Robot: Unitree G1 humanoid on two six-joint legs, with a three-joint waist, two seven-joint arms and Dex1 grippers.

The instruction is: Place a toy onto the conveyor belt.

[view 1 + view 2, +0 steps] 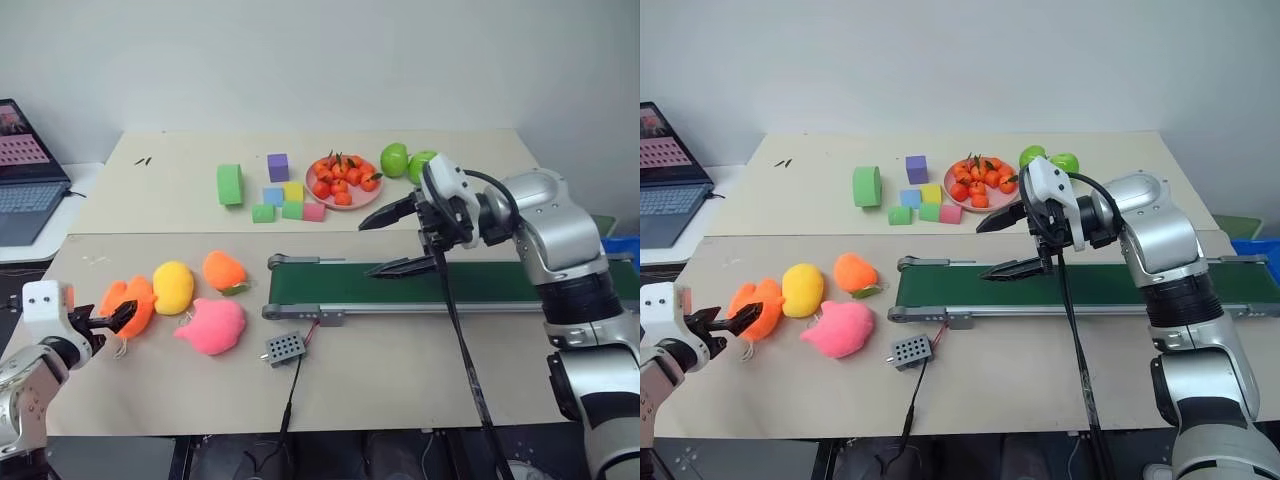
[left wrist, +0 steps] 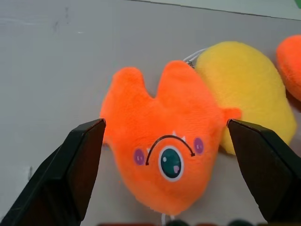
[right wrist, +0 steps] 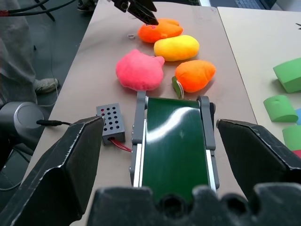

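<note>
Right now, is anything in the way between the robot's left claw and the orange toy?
No. The open left claw already has a finger on each side of the orange toy, with nothing between them. The yellow toy only touches its far side.

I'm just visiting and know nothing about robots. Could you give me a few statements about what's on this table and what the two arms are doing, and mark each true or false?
1. The left gripper is open, one finger on each side of the orange toy. True.
2. The toy already lies on the conveyor belt. False: it lies on the table, touching a yellow plush.
3. The right gripper hangs open above the belt, holding nothing. True.
4. The pink plush sits on the plate of small orange fruits. False: it lies on the table near the belt's end.
</note>
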